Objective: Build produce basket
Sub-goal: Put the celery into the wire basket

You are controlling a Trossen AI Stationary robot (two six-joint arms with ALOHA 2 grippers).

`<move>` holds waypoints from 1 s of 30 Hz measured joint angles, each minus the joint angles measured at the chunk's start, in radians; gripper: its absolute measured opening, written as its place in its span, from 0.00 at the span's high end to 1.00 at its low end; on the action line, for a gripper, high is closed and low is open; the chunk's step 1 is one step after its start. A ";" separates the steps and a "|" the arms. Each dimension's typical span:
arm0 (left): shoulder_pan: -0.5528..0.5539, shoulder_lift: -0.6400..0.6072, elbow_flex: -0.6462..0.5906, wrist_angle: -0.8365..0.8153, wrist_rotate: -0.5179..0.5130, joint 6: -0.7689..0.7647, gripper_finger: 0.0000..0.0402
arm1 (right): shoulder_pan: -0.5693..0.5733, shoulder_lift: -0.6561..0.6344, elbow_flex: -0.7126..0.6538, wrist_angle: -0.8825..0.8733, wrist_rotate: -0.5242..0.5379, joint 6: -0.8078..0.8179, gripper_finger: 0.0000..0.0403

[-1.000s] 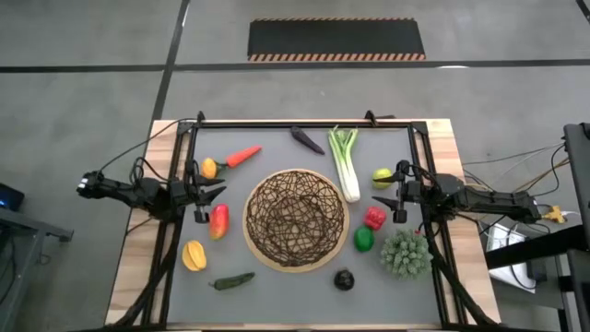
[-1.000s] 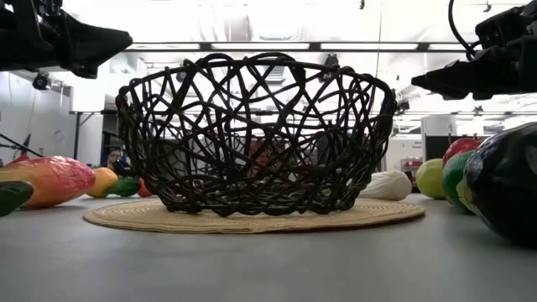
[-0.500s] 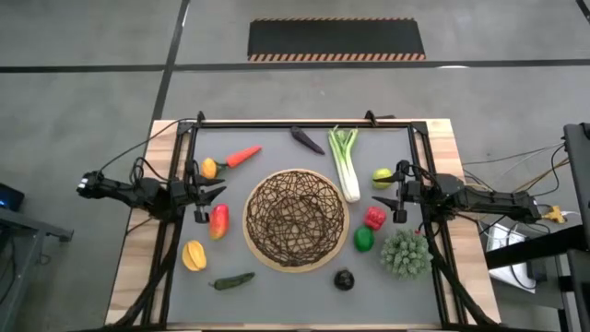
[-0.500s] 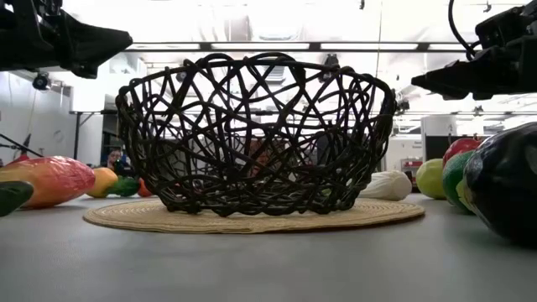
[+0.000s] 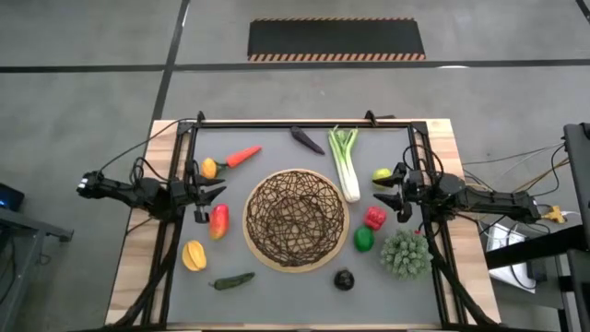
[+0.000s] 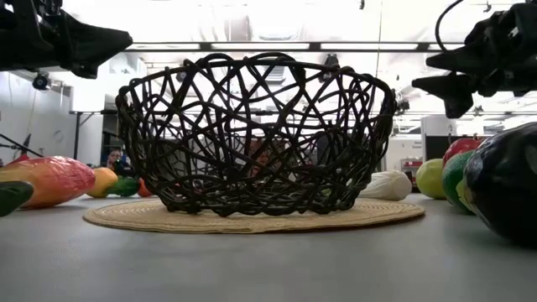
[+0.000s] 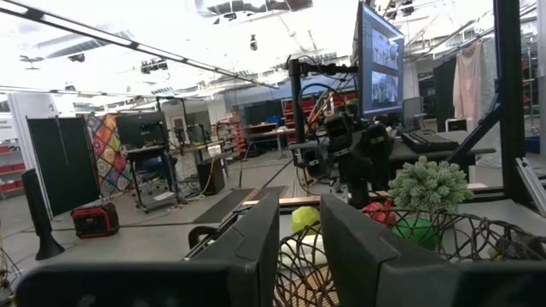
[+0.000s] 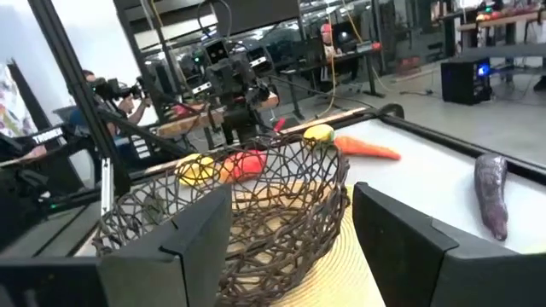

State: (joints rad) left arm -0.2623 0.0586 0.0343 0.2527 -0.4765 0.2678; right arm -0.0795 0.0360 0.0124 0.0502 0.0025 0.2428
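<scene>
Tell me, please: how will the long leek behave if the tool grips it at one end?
The leek is long and slim, so held by one end it would probably droop or swing. It looks like smooth plastic, possibly slippery. It lies flat beside the basket, so it seems unlikely to roll far.

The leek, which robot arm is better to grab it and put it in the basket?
Right. The right gripper, open, hangs just beside the leek; the left gripper waits across the basket.
</scene>
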 joint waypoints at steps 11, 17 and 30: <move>0.000 0.004 0.001 0.044 -0.005 -0.603 0.83 | 0.000 -0.001 0.000 0.146 0.007 0.000 0.43; 0.000 0.006 0.000 0.053 -0.009 -0.571 0.83 | 0.000 -0.001 0.000 0.175 0.024 -0.022 0.43; 0.000 0.024 0.000 0.385 -0.099 -0.149 0.83 | 0.000 0.006 0.000 0.203 0.222 0.106 0.43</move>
State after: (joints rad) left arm -0.2619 0.0823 0.0345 0.6381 -0.5752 0.1192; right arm -0.0795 0.0424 0.0124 0.2530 0.2245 0.3488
